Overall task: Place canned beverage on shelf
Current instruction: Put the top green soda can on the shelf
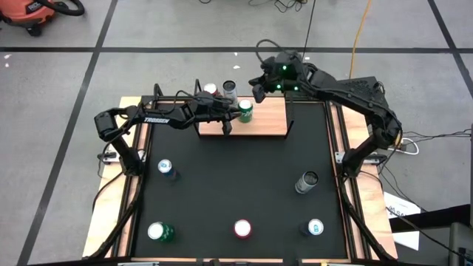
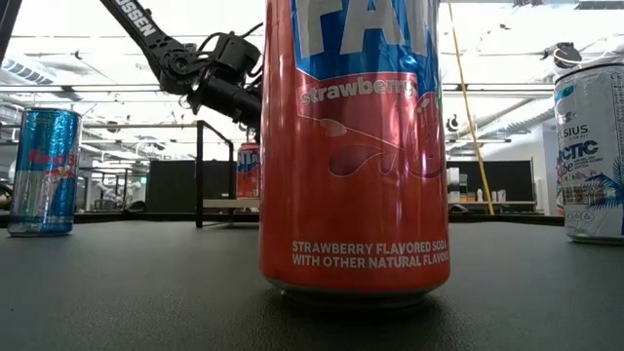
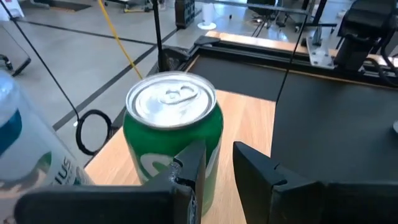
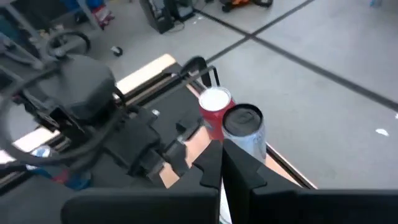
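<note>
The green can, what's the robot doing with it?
The green can stands upright on the wooden shelf, next to two other cans. The left gripper is right beside it, fingers slightly apart and not squeezing it. The right gripper waits above the shelf's far edge. Five more cans stand on the black table.

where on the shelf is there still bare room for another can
The shelf is bare along its right half, between the green can and the right-end bracket. Its left end is crowded: the left gripper beside the green can, with a red can and silver can behind.
</note>
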Tool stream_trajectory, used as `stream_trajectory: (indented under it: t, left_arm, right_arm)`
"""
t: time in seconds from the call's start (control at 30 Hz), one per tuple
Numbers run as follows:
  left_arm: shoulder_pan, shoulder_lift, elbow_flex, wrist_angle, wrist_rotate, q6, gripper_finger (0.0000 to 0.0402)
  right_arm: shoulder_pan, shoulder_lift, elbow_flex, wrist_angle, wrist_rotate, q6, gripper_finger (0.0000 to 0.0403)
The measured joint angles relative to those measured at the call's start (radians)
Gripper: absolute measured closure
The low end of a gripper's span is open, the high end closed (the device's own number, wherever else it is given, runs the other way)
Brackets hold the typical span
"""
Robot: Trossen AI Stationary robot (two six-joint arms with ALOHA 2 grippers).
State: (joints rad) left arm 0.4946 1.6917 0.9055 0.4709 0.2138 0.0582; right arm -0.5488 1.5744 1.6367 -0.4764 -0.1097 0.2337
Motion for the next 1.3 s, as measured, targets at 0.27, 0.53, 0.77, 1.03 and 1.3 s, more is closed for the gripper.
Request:
stream_trajectory:
  t: [0.27, 0.53, 0.77, 1.03, 1.3]
  left_arm:
    - [-0.006, -0.059, 0.067, -0.213, -0.006, -0.024, 0.032]
    - [-0.006, -0.158, 0.068, -0.359, -0.038, -0.027, 0.032]
    - [-0.005, -0.223, 0.068, -0.47, -0.074, -0.016, 0.032]
    - [-0.003, -0.24, 0.068, -0.519, -0.106, 0.008, 0.032]
    - [-0.003, -0.24, 0.068, -0.518, -0.12, 0.011, 0.032]
  right_arm:
    - [-0.065, 0.067, -0.002, -0.061, -0.227, -0.094, 0.0403]
    - [-0.039, 0.178, -0.005, -0.09, -0.261, -0.176, 0.0403]
    - [-0.013, 0.251, -0.006, -0.094, -0.256, -0.175, 0.0403]
    - [-0.013, 0.265, -0.006, -0.087, -0.187, -0.174, 0.0403]
    - [-0.041, 0.267, -0.005, -0.097, -0.171, -0.193, 0.0403]
